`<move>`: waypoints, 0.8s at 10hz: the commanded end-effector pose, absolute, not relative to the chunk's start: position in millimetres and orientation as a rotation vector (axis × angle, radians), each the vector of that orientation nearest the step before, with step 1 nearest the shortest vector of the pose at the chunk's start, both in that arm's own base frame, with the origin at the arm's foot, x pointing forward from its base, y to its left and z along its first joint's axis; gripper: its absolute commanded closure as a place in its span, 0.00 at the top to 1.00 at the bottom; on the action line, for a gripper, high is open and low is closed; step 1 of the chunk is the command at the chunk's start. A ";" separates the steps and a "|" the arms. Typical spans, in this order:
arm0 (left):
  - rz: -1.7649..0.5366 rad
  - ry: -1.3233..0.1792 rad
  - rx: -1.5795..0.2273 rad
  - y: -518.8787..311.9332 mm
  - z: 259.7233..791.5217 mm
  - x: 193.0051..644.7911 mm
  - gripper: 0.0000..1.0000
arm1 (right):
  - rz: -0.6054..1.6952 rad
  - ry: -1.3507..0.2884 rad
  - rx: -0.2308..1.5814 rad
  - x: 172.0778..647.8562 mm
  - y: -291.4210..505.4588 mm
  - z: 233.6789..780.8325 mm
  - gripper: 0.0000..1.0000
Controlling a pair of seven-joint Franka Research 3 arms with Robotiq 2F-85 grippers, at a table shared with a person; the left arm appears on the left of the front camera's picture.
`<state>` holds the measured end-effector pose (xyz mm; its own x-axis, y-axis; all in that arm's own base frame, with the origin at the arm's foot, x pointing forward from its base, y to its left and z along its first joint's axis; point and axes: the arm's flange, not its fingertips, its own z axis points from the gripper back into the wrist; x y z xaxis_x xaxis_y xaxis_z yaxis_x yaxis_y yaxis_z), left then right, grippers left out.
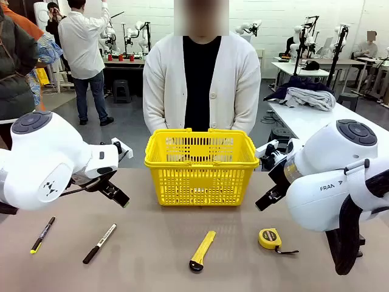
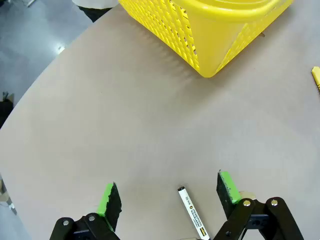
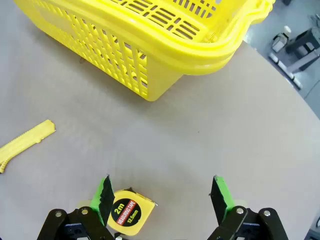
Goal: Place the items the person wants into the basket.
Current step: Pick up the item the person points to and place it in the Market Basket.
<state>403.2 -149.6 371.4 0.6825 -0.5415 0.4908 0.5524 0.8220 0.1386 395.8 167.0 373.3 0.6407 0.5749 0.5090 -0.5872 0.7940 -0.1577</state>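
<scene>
The yellow latticed basket point(image 1: 200, 176) stands mid-table in front of the person point(image 1: 200, 79) in a white cardigan. Along the near edge lie a black marker with a yellow end point(image 1: 42, 235), a white and black marker point(image 1: 99, 243) and a round yellow tape measure point(image 1: 270, 238). My left gripper point(image 1: 118, 196) hovers left of the basket, open and holding nothing. In the left wrist view the open left gripper point(image 2: 169, 194) has the white marker point(image 2: 192, 212) below it. My right gripper point(image 1: 262, 202) hangs open right of the basket. Its wrist view puts the right gripper point(image 3: 162, 194) just above the tape measure point(image 3: 126, 212).
A yellow utility knife point(image 1: 202, 249) with a black tip lies between the white marker and the tape measure, and its end also appears as the knife point(image 3: 25, 145) left of the right gripper. The basket point(image 2: 210, 30) corner lies ahead of the left gripper. Other tables and people stand farther back.
</scene>
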 end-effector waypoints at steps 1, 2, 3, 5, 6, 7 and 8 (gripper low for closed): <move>-0.614 -0.544 -0.021 -149.7 371.4 403.2 1.00 | 0.663 -0.572 0.023 395.8 167.0 373.3 1.00; -0.614 -0.544 -0.021 -149.7 371.4 403.2 1.00 | 0.663 -0.572 0.023 395.8 167.0 373.3 1.00; -0.614 -0.544 -0.021 -149.7 371.4 403.2 1.00 | 0.663 -0.572 0.023 395.8 167.0 373.3 1.00; -0.614 -0.544 -0.021 -149.7 371.4 403.2 1.00 | 0.663 -0.572 0.023 395.8 167.0 373.3 1.00; -0.614 -0.544 -0.021 -149.7 371.4 403.2 1.00 | 0.663 -0.572 0.023 395.8 167.0 373.3 1.00; -0.614 -0.544 -0.021 -149.7 371.4 403.2 1.00 | 0.663 -0.572 0.023 395.8 167.0 373.3 1.00; -0.614 -0.544 -0.021 -149.7 371.4 403.2 1.00 | 0.663 -0.572 0.023 395.8 167.0 373.3 1.00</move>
<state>403.2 -149.8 371.4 0.6823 -0.5417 0.4908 0.5527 0.8218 0.1387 395.8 167.0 373.3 0.6405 0.5752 0.5089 -0.5873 0.7938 -0.1581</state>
